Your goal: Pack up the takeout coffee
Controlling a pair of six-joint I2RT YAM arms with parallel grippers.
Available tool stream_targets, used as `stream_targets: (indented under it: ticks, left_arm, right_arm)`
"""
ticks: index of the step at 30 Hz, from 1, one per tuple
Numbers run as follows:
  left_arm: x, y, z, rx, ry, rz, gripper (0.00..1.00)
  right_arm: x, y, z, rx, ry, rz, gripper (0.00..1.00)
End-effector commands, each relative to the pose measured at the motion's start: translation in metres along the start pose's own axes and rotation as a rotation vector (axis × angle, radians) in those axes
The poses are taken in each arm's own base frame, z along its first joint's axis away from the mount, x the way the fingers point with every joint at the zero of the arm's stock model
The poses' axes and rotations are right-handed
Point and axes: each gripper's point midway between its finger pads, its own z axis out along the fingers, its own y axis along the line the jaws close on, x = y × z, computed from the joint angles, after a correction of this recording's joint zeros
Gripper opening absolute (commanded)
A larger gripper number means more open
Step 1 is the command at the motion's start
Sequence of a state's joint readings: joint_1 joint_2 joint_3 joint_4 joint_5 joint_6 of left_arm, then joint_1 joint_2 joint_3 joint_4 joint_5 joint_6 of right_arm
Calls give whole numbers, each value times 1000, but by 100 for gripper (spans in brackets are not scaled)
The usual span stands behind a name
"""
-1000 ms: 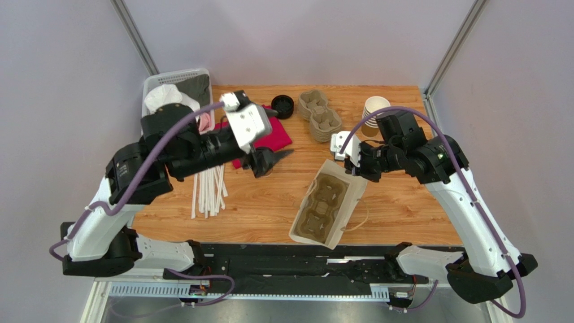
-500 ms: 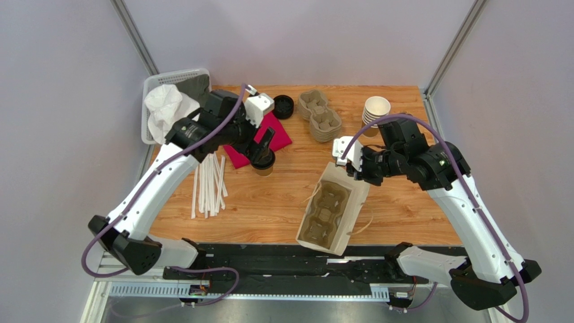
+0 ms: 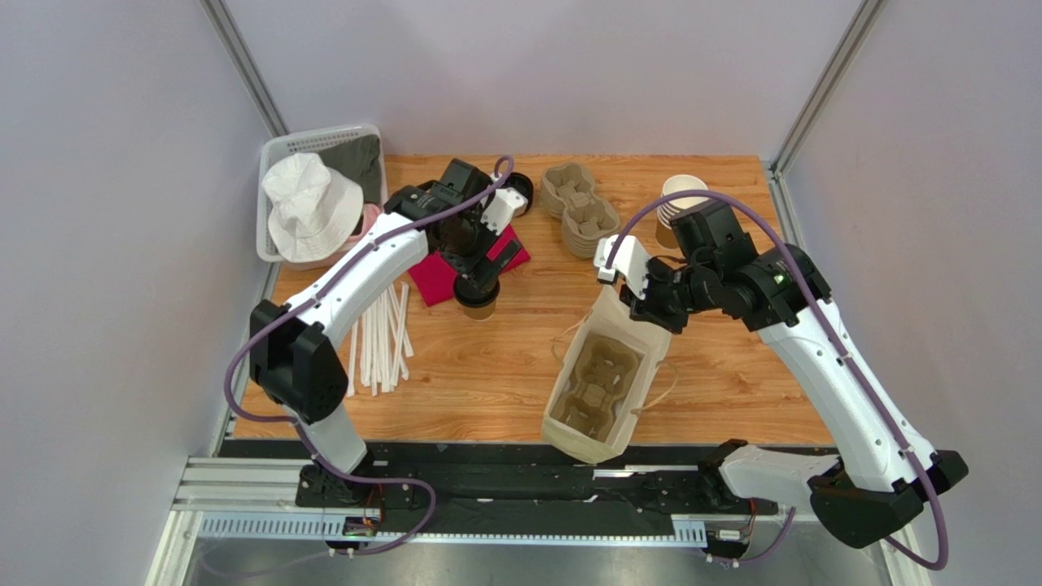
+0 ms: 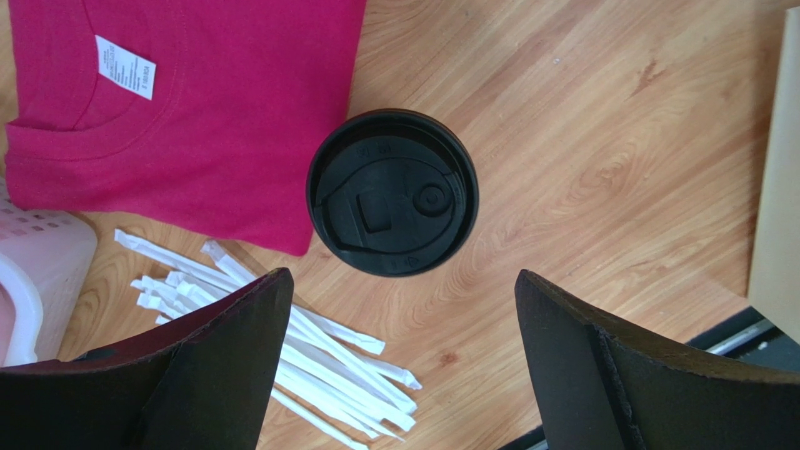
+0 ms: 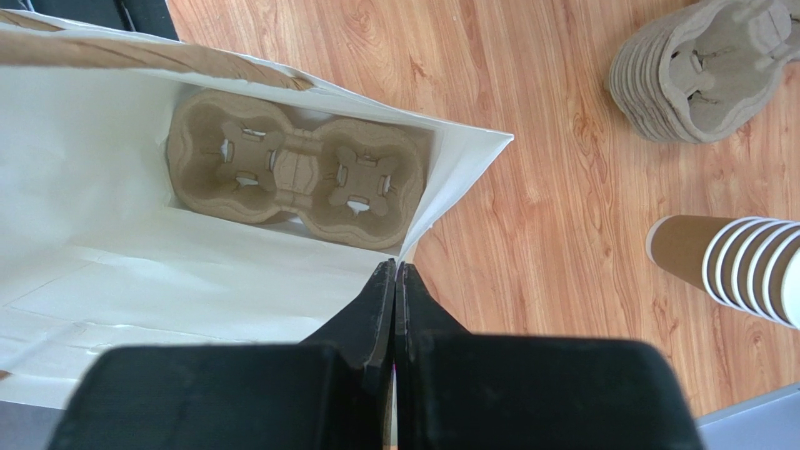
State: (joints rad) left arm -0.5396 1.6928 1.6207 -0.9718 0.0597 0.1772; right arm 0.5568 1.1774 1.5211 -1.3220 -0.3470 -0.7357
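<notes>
Directly above the cup, the left hand (image 4: 398, 281) is hanging with its two black fingers spread wide, touching nothing. Beneath it the takeout coffee (image 4: 392, 192), a small brown paper cup under a round black plastic lid, is standing upright on the wooden desk (image 4: 610, 141). It is sitting at the near right corner of a folded crimson shirt (image 4: 178, 103), with white wrapped straws (image 4: 310, 352) lying to its near left.

I am judging the cup light and its paper wall easily crushed, and the lid slick and liable to pop off. So the body just under the lid rim looks the safest hold, taken gently.

The left wrist view is showing only the lid. The overhead view is adding the brown wall and the white-lined paper bag (image 3: 636, 366) standing well apart, to the right and nearer. The right wrist view alone is showing the right hand (image 5: 395, 281) pressing its fingers together on the bag's rim, above a moulded pulp cup carrier (image 5: 296, 173) inside.
</notes>
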Motion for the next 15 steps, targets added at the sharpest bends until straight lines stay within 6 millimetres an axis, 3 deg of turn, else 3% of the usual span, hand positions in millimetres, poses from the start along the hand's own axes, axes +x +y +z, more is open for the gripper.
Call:
stream_targets:
  ticks: [1,15]
  left_arm:
    - [-13,13,2,-29,-16,24,96]
    - [-11,16,37,61,-44,94,99]
  right_arm:
    - [-3,-7,2,30,-6,32,0]
    - [4,-6,7,22,24,68,0]
